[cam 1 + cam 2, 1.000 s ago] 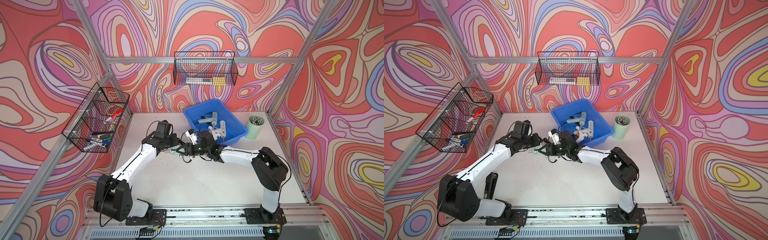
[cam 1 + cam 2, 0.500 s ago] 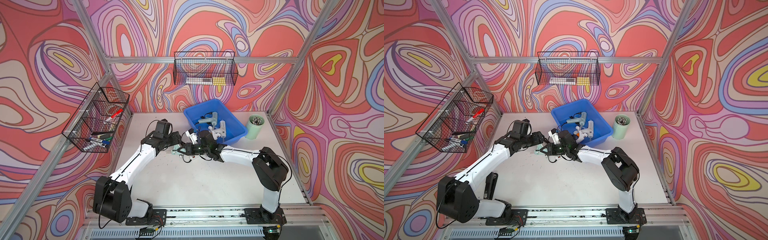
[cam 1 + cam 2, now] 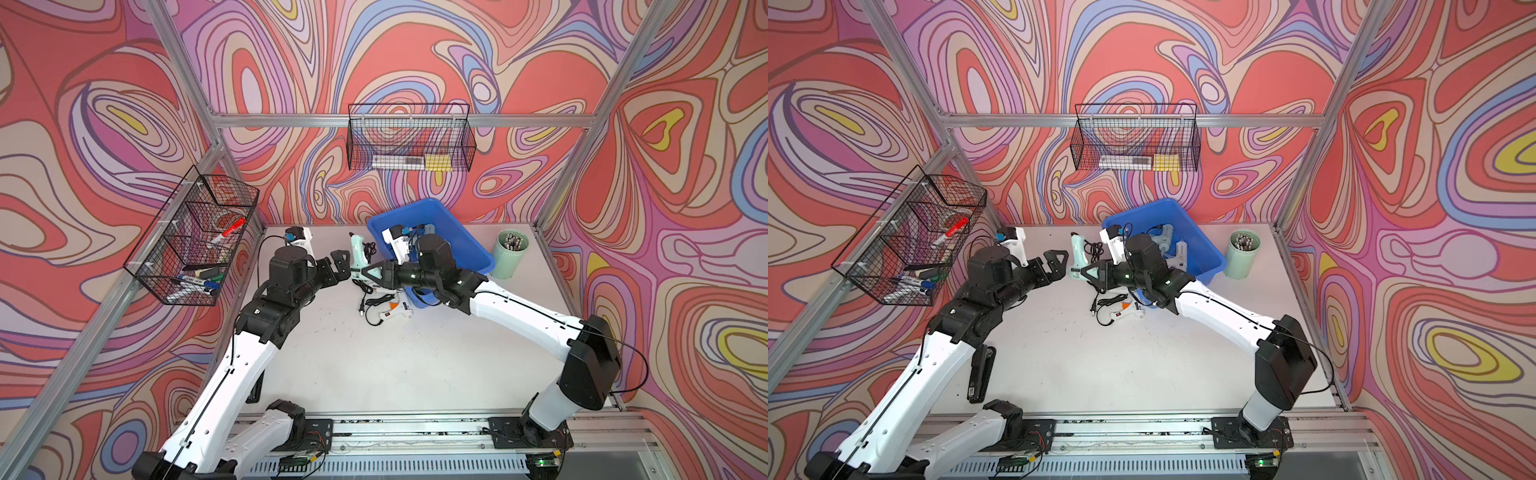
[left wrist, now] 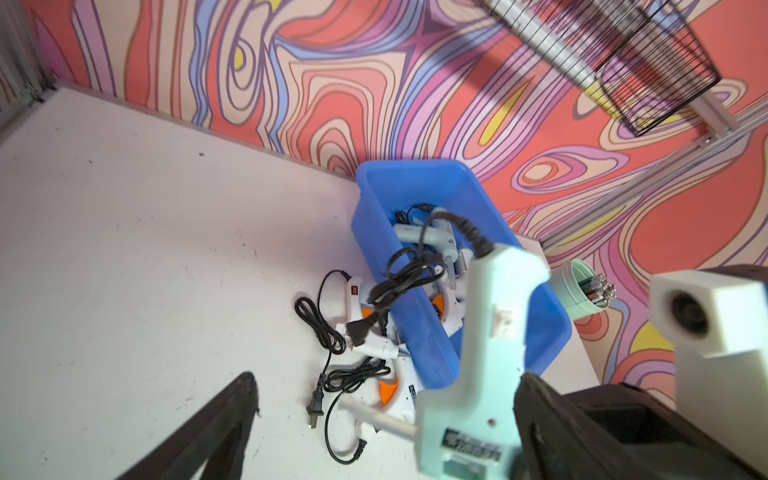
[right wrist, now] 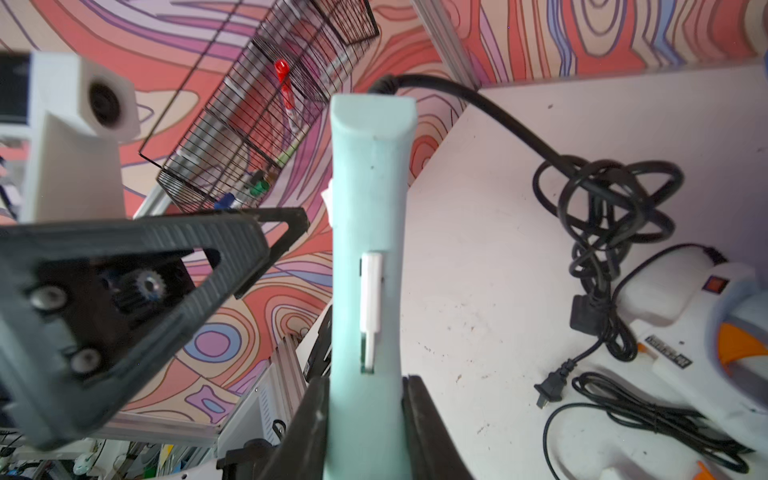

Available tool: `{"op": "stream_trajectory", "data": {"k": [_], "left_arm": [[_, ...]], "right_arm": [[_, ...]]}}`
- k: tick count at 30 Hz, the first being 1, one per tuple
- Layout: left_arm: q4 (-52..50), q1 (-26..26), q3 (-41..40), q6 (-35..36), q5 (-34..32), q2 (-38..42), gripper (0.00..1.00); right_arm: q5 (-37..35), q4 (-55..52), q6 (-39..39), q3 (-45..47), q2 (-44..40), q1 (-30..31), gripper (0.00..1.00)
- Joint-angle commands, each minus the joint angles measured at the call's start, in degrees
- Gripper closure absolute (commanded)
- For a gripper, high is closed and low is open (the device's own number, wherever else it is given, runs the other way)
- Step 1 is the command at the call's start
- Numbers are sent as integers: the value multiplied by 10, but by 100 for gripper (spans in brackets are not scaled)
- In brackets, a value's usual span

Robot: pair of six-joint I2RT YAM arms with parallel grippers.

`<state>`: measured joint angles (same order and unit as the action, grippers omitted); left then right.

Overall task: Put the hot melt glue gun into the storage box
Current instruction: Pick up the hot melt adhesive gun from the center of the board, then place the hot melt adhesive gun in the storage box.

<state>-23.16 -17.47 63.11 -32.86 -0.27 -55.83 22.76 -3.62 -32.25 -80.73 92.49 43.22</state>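
Your right gripper [image 3: 366, 272] is pinching the mint-green glue gun [image 3: 357, 253], jaws pressed flat against either side of its body, well away from the cord end. In both top views the gun's long axis runs crosswise to those fingers. Whether the handle stands upright or leans toward the back wall, you cannot tell. Your left gripper [image 3: 339, 267] faces the right one tip to tip, fingers spread wide and holding nothing. The gun sits just beyond its fingertips, apart from them.

The next move turns on this: the storage box [image 3: 469, 245] lies behind your right gripper, on the wrist side, opposite to the way the fingers point. The right arm is therefore both the carrier and the nearer one. Judge the move as a draw back and a swing over the near rim, not a reach forward. Other glue guns already lie in the box, so aim for a bare part.

Mind the cord [image 5: 602, 195]. It trails from the handle end into a loose tangle beside the white glue gun [image 3: 388, 308], which lies on the table below your right gripper, just beside the box wall. It could snag there.
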Motion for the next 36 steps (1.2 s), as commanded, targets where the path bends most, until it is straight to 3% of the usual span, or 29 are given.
{"op": "stream_trajectory", "data": {"k": [1,7,19,29,36], "left_arm": [[-11,3,-15,10,-42,12,1],[-36,2,-23,8,-47,1,1],[-48,3,-44,-5,3,-50,1],[-39,3,-80,-25,44,-85,1],[-35,3,-90,-27,47,-93,1]], "right_arm": [[-34,-23,37,-29,-32,-24,100],[-76,-52,58,-51,-64,-71,100],[-97,-49,41,14,-68,-181,100],[-92,-19,37,-23,48,-222,100],[-65,-34,28,-114,180,-229,100]]}}
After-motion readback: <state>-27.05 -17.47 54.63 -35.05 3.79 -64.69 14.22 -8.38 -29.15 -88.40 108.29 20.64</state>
